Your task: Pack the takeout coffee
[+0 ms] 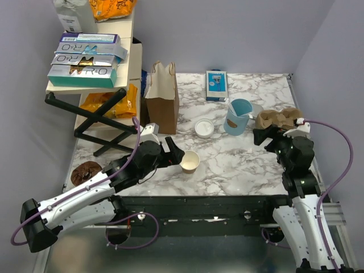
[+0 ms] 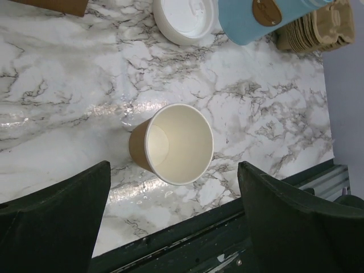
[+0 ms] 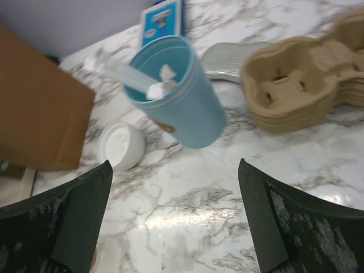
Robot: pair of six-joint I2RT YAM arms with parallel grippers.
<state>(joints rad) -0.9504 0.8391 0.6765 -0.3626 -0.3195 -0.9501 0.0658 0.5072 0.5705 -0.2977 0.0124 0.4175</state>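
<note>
The takeout coffee cup is a small tan paper cup, upright, with nothing inside and no lid on it, near the table's front edge. Its round white lid lies apart, farther back on the marble. My left gripper is open just left of the cup, which stands ahead of the fingertips, untouched. My right gripper is open over bare marble, holding nothing, in front of the light-blue mug.
A stack of brown pulp carriers sits at the right edge. A brown paper bag stands open at the back left. A blue box lies at the back. A shelf of boxes stands left.
</note>
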